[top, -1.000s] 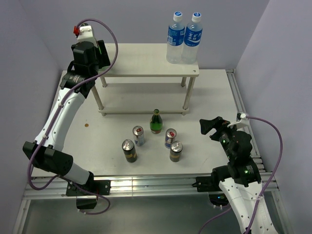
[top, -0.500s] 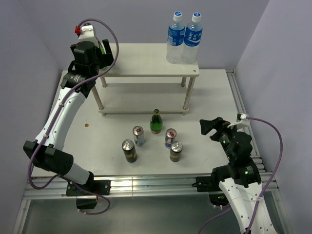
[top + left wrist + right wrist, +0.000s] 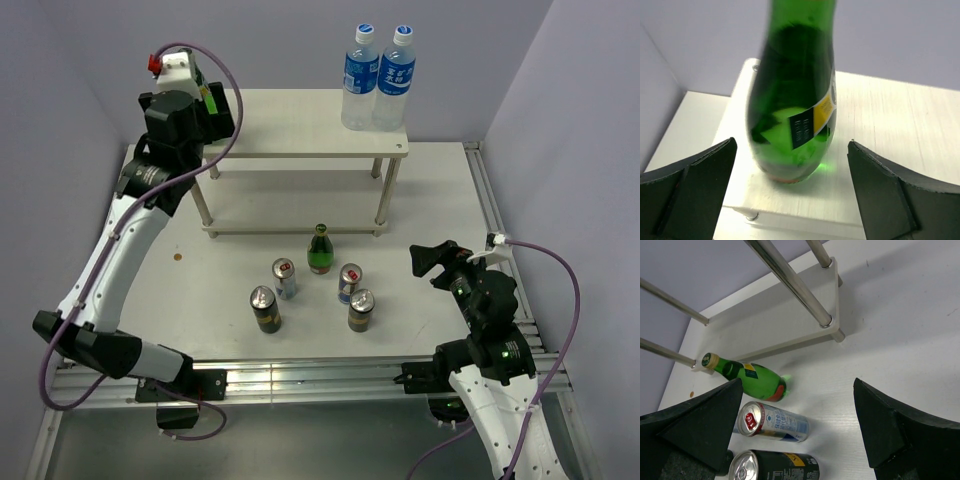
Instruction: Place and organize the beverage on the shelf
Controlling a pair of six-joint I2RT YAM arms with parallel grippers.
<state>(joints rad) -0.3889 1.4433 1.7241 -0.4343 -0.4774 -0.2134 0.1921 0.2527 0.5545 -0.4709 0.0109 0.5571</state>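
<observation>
One green bottle [image 3: 792,100] stands upright on the left corner of the shelf's cream top board [image 3: 300,125], which also shows in the left wrist view [image 3: 890,125]. My left gripper [image 3: 208,108] is open; in the wrist view [image 3: 791,167] its fingers [image 3: 695,190] flank the bottle base with a gap on each side. A second green bottle [image 3: 320,250], two silver cans [image 3: 285,278] [image 3: 349,283] and two black cans [image 3: 265,309] [image 3: 361,310] stand on the table before the shelf. My right gripper [image 3: 425,262] is open and empty, right of them; its view [image 3: 797,385] shows the bottle [image 3: 747,377], a silver can [image 3: 775,422] and a black can [image 3: 775,467].
Two clear water bottles with blue labels [image 3: 377,78] stand on the top board's right end. The shelf's lower board [image 3: 290,200] and thin metal legs [image 3: 790,285] sit behind the drinks. A small brown spot [image 3: 177,258] is on the table at the left.
My left gripper has drawn up and to the left a little at the shelf's left corner, and the green bottle stays on the board. The right arm and the table drinks have not moved.
</observation>
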